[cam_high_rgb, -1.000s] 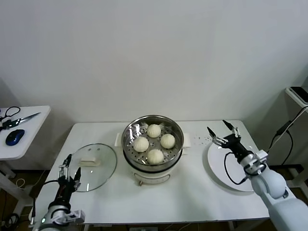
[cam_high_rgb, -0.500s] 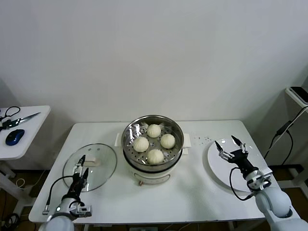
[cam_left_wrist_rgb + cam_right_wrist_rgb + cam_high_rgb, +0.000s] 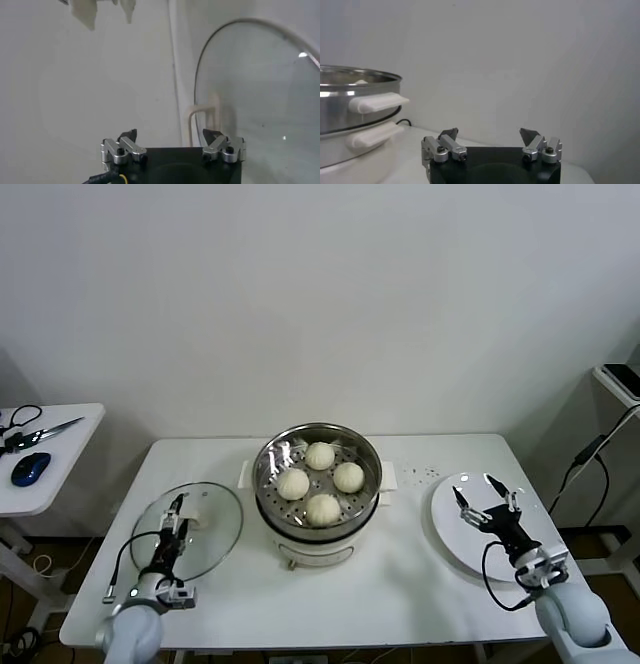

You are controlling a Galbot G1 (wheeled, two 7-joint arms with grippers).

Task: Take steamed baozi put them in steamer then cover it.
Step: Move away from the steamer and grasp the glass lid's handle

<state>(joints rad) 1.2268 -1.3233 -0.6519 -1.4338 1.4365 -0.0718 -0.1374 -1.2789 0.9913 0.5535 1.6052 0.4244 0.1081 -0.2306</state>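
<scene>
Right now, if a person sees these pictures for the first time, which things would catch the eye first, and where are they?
First is the shiny steamer at the table's centre, uncovered, with four steamed baozi inside. To its left the glass cover lies flat on the table, with the left gripper open above it. On the right, the right gripper hovers open over a bare white plate.

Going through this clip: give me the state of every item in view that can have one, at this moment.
steamer: uncovered, holding all four buns.
steamed baozi: four, inside the steamer.
cover: off, flat on the table left of the steamer.
white plate: bare.
left gripper: open, over the cover.
right gripper: open, over the plate.
</scene>
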